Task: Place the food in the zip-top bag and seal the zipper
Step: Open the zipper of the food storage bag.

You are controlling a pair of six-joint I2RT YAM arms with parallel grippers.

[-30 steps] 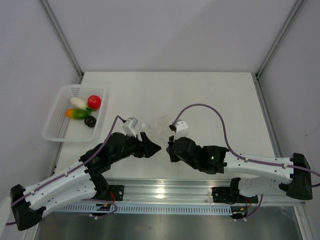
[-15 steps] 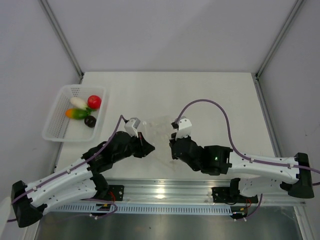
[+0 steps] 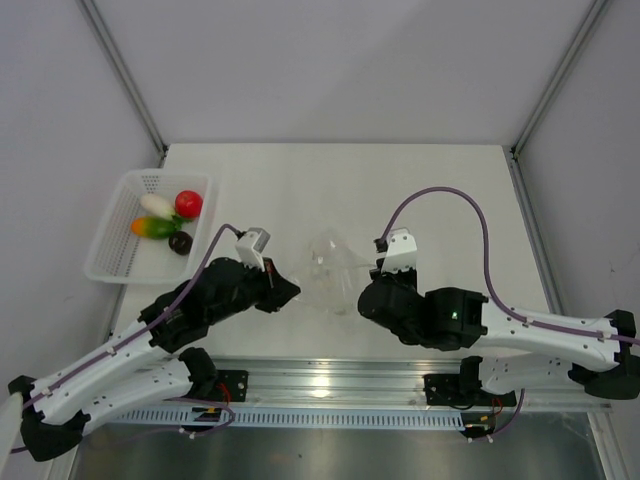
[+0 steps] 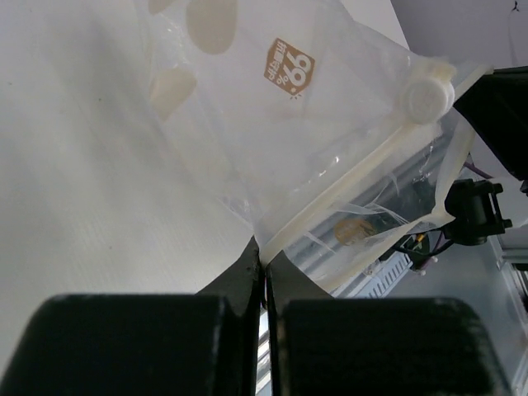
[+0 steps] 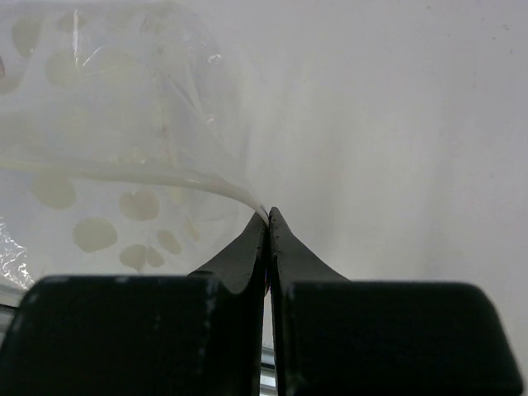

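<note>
Counter: a white surface on which everything is carried; the bag is found at its near middle and the basket at its left edge.

Basket: white and perforated, well apart from the bag; all the food is held in it.

Zip-top bag: clear, crinkled film with pale printed marks, strung between the two tools. It is judged very light, limp and slippery, and likely to sag or fold if it is let go at one end. Whether it rests on the counter cannot be told.

Left tool: clenched, with a corner of the bag pinched between the tips just where the zipper strip ends.

Right tool: clenched likewise, with the other end of the bag's rim nipped at the very tips.

Food: a red ball, a white oblong piece and an orange-and-green piece. They are judged light, rigid and smooth; the ball may roll, so each is best taken across its middle.

Zipper: a thin, pale strip along one edge, stiffer than the film. A hold is best taken on this strip, since the bare film would be expected to slip or stretch.
</note>
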